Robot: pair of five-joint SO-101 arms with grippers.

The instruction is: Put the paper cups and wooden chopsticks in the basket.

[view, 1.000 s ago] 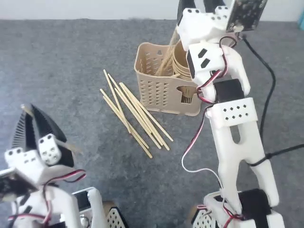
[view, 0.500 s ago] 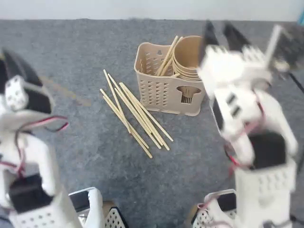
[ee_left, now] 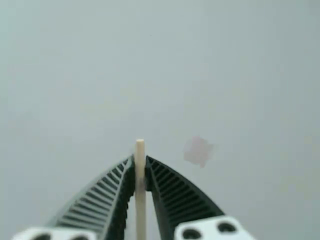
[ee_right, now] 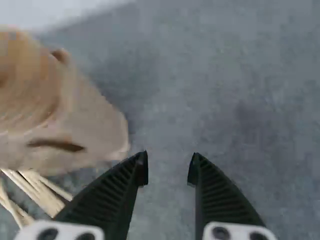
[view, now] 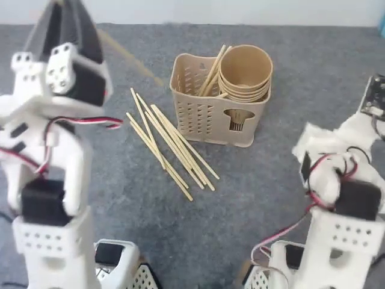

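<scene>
Beige plastic basket stands on the grey mat. It holds a nested stack of paper cups at one end, with a few leaning chopsticks just beside the stack. The loose chopsticks lie on the mat beside the basket — a fanned bundle. The left gripper is raised well apart from the basket, pinching a single chopstick. The right gripper hangs over the mat near the basket — fingers spread, nothing between them.
</scene>
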